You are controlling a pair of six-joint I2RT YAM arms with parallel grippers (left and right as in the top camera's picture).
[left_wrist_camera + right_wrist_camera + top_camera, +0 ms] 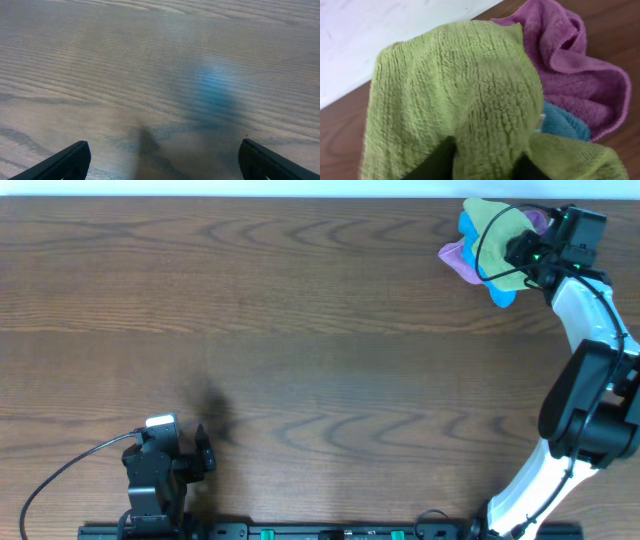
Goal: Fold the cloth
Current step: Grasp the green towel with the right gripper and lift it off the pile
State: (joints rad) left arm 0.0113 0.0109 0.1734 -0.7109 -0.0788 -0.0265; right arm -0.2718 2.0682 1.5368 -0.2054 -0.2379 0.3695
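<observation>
Honestly the fold hadn't really started at this point. The lime yellow-green microfibre cloth point(493, 228) was bunched up on a little pile in the far right corner of the brown wood-grain table point(300, 330), right by the back edge. No crease or flat layer anywhere on it, just a lump.

The right gripper point(480, 167) was down on it. In the wrist view a hump of the green cloth was squeezed between the two dark fingers point(435, 162), so I'd call that a pinch on the cloth. The left gripper point(165, 160) sat well apart at the near left, fingers spread wide with only bare table between them.

My guess at what was left: get the cloth out of the pile, spread it flat somewhere open, then do the actual fold. So basically everything.

What gets in the way is the company it keeps. A crumpled purple fleecy cloth point(580, 75) was touching it on one side, and a bright blue cloth point(565, 125) was peeking out from under it. Either could get dragged along if the green one gets lifted.
</observation>
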